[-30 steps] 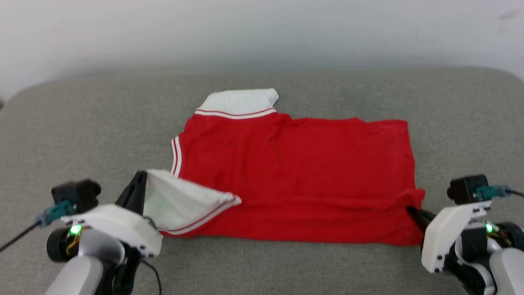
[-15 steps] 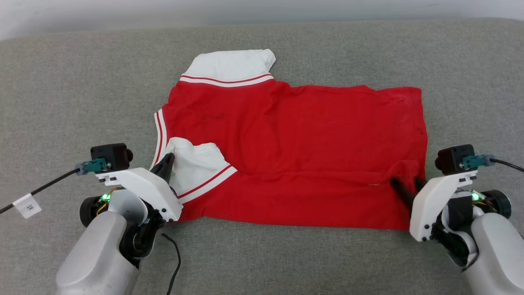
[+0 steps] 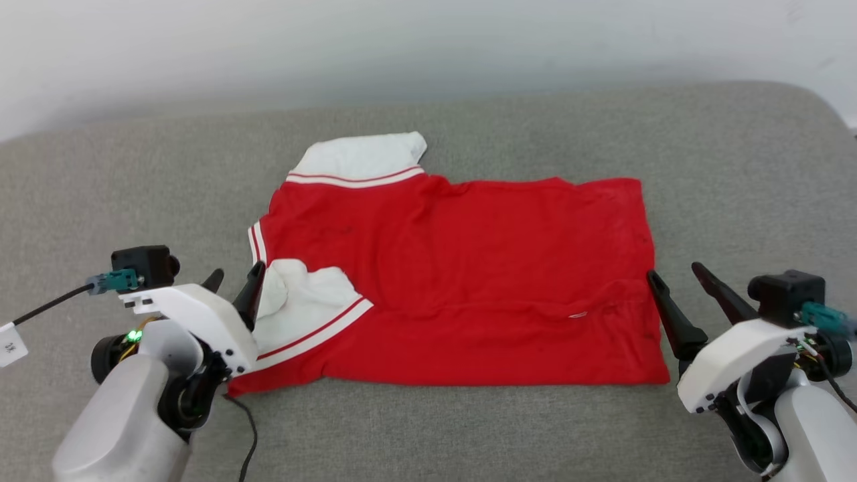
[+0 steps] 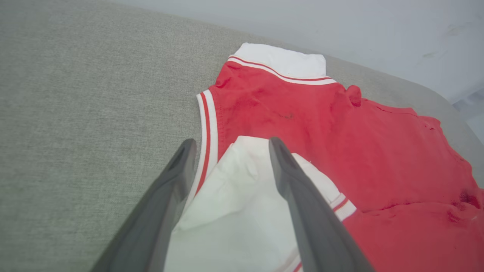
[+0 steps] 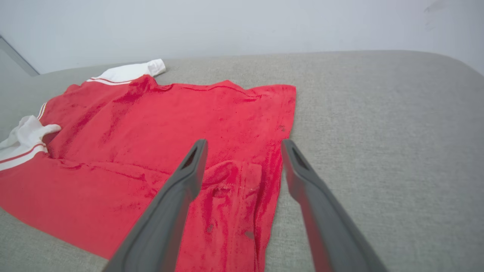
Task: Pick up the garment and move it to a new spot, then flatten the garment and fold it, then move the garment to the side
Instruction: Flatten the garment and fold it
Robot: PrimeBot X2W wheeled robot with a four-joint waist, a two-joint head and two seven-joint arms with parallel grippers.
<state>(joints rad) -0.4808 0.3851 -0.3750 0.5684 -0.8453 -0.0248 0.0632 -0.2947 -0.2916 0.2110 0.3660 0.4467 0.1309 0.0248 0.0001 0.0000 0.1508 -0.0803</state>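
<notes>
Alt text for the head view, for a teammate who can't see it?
A red garment lies spread on a grey fabric surface, near white sleeve folded onto it. Left tool and right tool stand open at its near corners.

A desk point(image 3: 469, 435) topped in grey woven cloth spreads across the head view, its far corners rounded (the weave reads most plainly close up, in the left wrist view). Behind it rises a plain pale wall point(image 3: 402, 53), which meets the desk's far edge in a soft, shadowed line. In the right wrist view a faint grey scuff point(image 5: 435, 5) marks the wall near the upper right, and a darker grey strip point(image 5: 17, 56) slants across the far left; what that strip is cannot be told. In the left wrist view a pale bluish patch point(image 4: 470, 104) shows past the desk's rounded edge, too blurred to name.
</notes>
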